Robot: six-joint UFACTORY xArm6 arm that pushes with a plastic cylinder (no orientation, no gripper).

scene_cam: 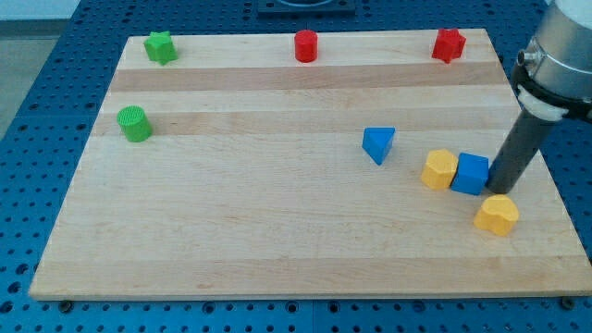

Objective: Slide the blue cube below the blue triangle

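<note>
The blue cube sits at the view's right on the wooden board, touching a yellow block on its left. The blue triangle lies up and to the left of them, apart from both. My tip is down on the board right against the blue cube's right side. A yellow heart-shaped block lies just below my tip.
A green star block, a red cylinder and a red star-like block stand along the board's top edge. A green cylinder stands at the left. The board's right edge is close to my tip.
</note>
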